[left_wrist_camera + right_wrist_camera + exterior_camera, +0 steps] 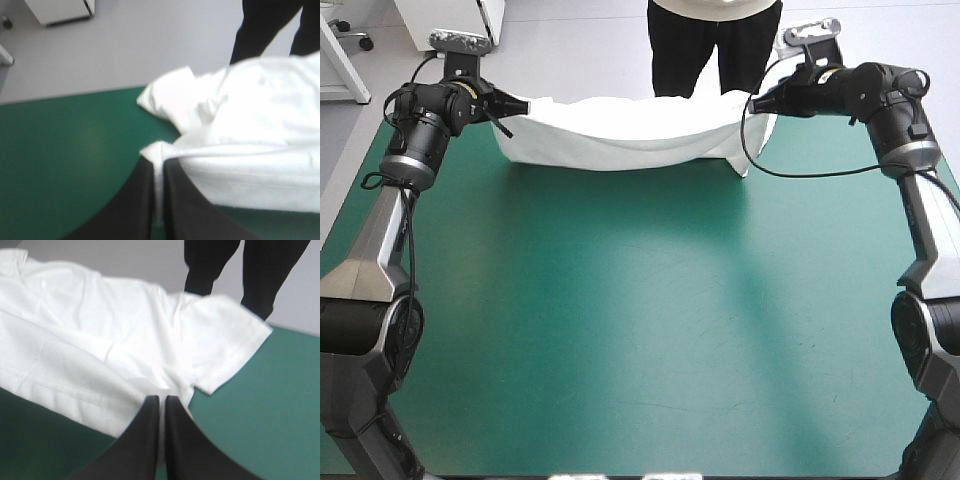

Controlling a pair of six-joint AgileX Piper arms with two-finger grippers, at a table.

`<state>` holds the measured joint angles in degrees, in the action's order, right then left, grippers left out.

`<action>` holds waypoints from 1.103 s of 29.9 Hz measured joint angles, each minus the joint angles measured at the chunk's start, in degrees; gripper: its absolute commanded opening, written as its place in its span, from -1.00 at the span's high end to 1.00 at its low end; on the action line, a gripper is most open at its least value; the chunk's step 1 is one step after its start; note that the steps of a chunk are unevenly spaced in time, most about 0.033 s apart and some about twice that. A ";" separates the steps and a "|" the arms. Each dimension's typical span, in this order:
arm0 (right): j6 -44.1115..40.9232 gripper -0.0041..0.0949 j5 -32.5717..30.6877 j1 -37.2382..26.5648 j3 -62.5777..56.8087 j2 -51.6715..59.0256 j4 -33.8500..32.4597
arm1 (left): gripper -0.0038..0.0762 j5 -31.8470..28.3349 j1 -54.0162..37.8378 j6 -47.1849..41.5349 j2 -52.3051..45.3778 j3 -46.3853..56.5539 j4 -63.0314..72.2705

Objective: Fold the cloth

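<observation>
Left arm: raised over the far left part of the table (pixel 640 330), with the left gripper (pixel 506 108) pointing inward toward the middle. It is clenched on cloth. In the left wrist view the two black fingers (pixel 142 200) stand all but together, and a thin strip of white fabric runs up through the slit between them. The grasp is on the left end of the T-shirt (pixel 620 135).

T-shirt: white, lifted, strung between the two grippers along the table's far edge. It sags at the middle in a shallow curve. Its lower edge hangs close over the teal-green cover (pixel 620 260); I cannot tell whether it touches. Long creases run along its length, and a stitched hem shows in both wrist views. A bunched sleeve (pixel 170 97) lies just ahead of the left gripper.

Right arm: raised over the far right part of the table, with the right gripper (pixel 756 103) pointing inward. Its fingers are likewise nearly together with white fabric in the gap, clamped on the T-shirt's right end. A short sleeve (pixel 227 340) spreads out flat ahead of and beside this gripper. In the high view that end of the shirt droops below the gripper toward the cover
</observation>
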<state>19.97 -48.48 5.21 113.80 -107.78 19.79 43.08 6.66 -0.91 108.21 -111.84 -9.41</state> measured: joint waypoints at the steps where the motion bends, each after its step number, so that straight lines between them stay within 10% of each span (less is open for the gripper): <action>1: 0.05 0.95 -1.14 -0.09 -1.57 0.00 0.29 | 0.93 1.98 0.00 0.54 0.00 0.88 0.67; 14: 0.05 0.95 -6.90 -0.14 -22.94 4.96 2.22 | 0.93 20.52 0.00 8.89 -0.32 10.13 7.84; 33: 0.29 0.95 -1.41 -0.18 -52.98 24.36 -0.46 | 0.93 9.87 0.00 10.89 -21.84 50.47 10.86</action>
<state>20.27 -49.88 5.03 60.82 -83.42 19.33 52.94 6.66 9.98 86.37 -61.37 1.45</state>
